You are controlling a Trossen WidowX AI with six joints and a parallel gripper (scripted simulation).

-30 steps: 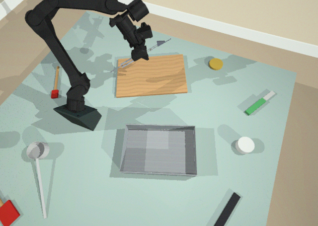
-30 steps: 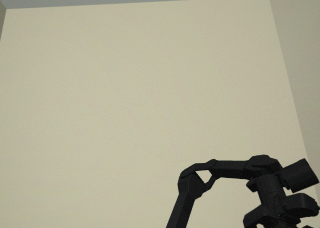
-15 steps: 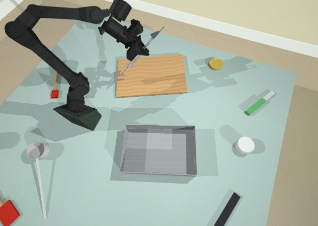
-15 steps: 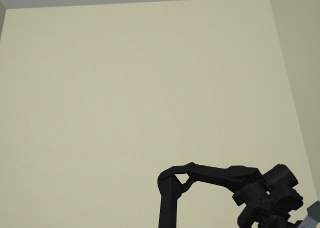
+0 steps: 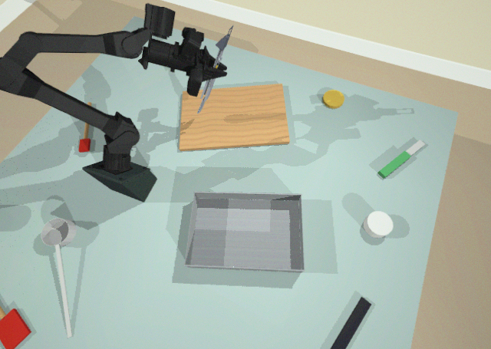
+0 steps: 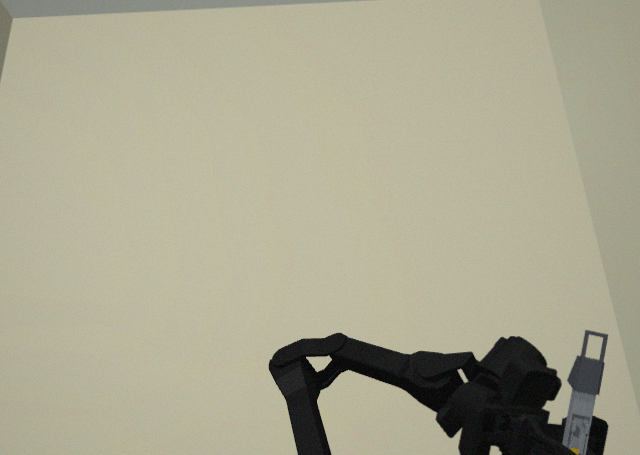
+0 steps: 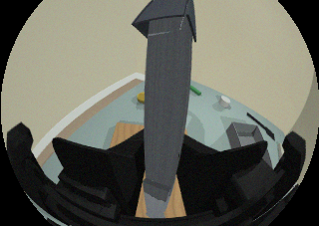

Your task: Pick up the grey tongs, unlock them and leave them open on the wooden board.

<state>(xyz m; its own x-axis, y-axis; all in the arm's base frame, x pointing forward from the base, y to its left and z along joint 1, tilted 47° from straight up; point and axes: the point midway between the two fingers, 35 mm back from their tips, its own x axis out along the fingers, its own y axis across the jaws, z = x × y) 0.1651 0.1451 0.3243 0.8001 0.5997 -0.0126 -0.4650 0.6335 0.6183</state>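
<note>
The grey tongs (image 5: 222, 43) (image 6: 586, 375) (image 7: 168, 87) are held in the air, steeply upright, with the hinge block and wire loop at the top and the tips pointing down. My gripper (image 5: 220, 70) (image 7: 159, 132) is shut on them at mid-length. Their arms look close together; the state of the lock cannot be made out. The wooden board (image 5: 245, 135) (image 7: 127, 131) lies on the table, below and beyond the tongs in the wrist view. The roasting tin (image 5: 243, 196) (image 7: 231, 136) stands apart from the board, with nothing across it. The lower tongs are out of frame in the exterior view.
A yellow disc (image 5: 333, 98) lies right of the board, with a green and white bar (image 5: 394, 164) farther right. A white round piece (image 5: 378, 223) and a black bar (image 5: 353, 321) are right of the tin. A long-handled pan (image 5: 62, 281) and red-headed tools (image 5: 84, 145) are at the left.
</note>
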